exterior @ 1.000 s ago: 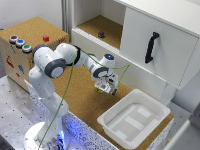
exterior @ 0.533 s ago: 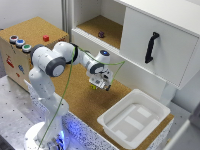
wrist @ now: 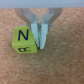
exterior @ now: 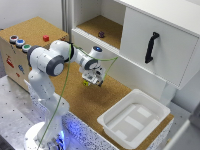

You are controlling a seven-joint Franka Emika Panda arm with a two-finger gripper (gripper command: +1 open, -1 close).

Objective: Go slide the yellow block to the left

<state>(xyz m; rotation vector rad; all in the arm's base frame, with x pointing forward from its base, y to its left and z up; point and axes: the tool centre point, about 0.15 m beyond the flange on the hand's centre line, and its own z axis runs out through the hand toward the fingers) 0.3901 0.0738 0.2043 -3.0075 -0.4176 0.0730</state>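
Note:
The yellow block (exterior: 86, 83) is a tiny bright cube lying on the cork tabletop (exterior: 95, 102) in front of the cabinet. In the wrist view the yellow block (wrist: 24, 41) shows black letters on its faces. My gripper (exterior: 93, 80) hangs low over the cork on the side of the block toward the exterior view's right. Up close, the gripper (wrist: 40, 44) has its fingers (wrist: 35, 31) drawn together, their tips against the block's side. Nothing is held between them.
A white tray (exterior: 114, 126) sits on the cork toward the exterior view's right. The cabinet has a door with a black handle (exterior: 151, 47), and a small dark purple object (exterior: 101, 34) sits on its open shelf. A small red block (exterior: 46, 38) rests on the wooden box with coloured buttons (exterior: 18, 41).
The gripper has travelled toward the exterior view's left along the cork over the last second, and the yellow block now sits right at its fingertips.

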